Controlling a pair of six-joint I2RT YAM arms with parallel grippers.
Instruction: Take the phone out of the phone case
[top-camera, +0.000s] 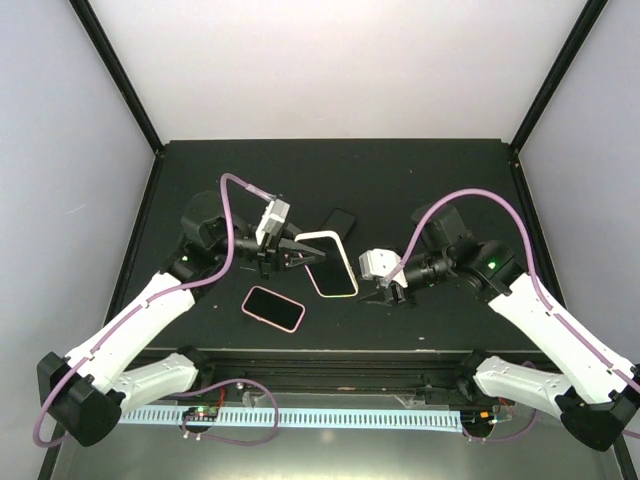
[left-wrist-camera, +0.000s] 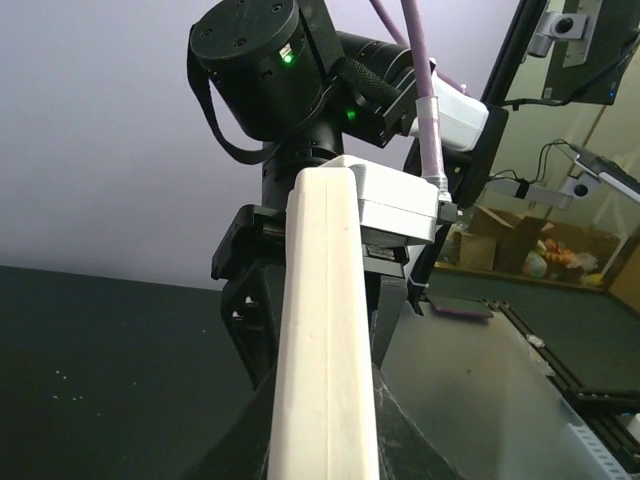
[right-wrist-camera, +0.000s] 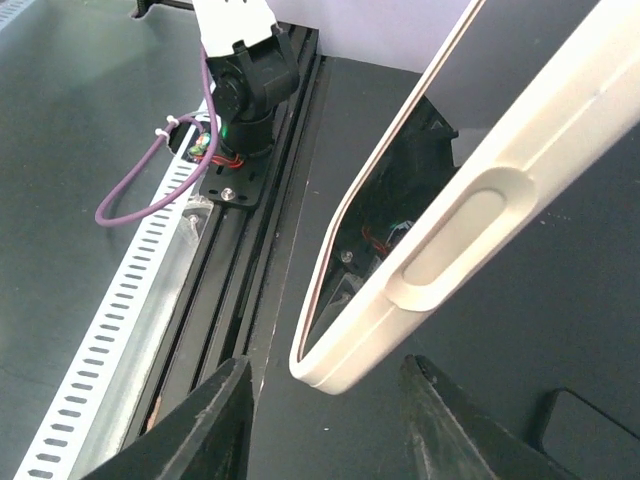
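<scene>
I have my left hand (top-camera: 296, 255) clamped on one long edge of the cream phone case (right-wrist-camera: 470, 190), and my right hand (right-wrist-camera: 325, 398), fingers parted, just beside the case's near corner.

The phone case (right-wrist-camera: 470, 215) is smooth matt plastic, the phone (right-wrist-camera: 385, 215) glossy, the table (top-camera: 420, 170) matt.
</scene>
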